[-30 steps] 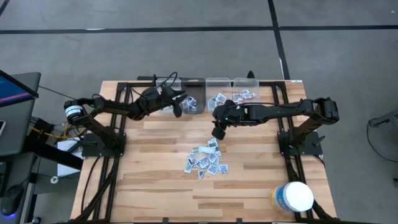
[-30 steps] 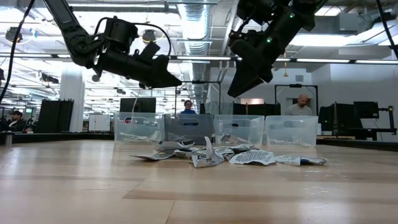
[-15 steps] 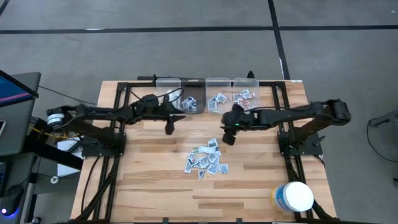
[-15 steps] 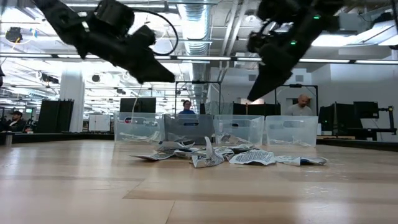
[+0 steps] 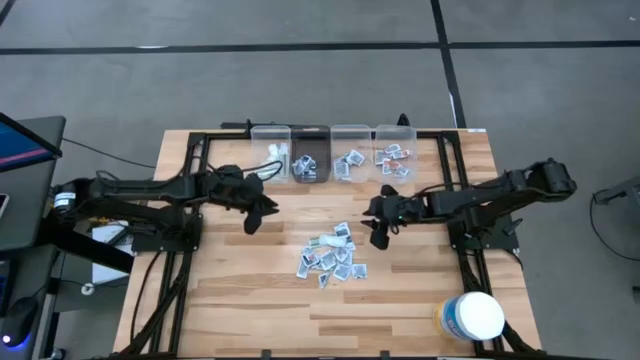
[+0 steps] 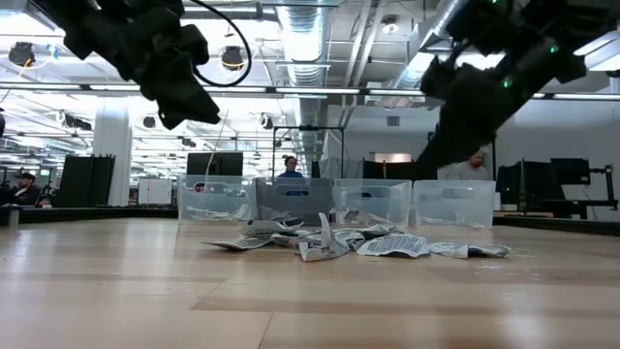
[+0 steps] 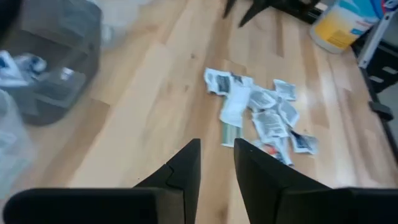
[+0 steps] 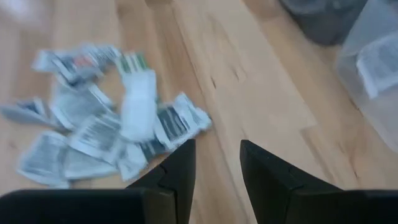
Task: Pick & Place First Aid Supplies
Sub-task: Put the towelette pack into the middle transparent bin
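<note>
Two grippers are seen over a wooden table [image 5: 250,290], and between them the loose first aid supplies [image 5: 331,255] lie heaped on the boards at about the middle of the table. Nearest the front edge, a white tub [image 5: 472,316] stands at the front right corner, well apart from the heap. Beyond the tub comes the heap itself: small flat packets, overlapping and lying at mixed angles, so that no single long axis is shared; in the left wrist view one longer pale strip [image 7: 233,106] is seen lying roughly along the line of the fingers. At the heap's far right edge the right gripper [image 5: 379,235] is held above the table, its fingers parted by a narrow gap with nothing between them; in its wrist view the packets lie ahead and off to one side, not straight between the fingers. The left gripper [image 5: 253,220] is held farther off, to the heap's far left, likewise narrowly parted and empty, with bare wood between it and the packets. The right arm is judged the nearer, so the next pick would most easily be made by it, after a short move toward the heap and a descent. Farthest away, a row of clear bins [image 5: 332,152] stands along the back edge, with some packets already lying in them.
</note>
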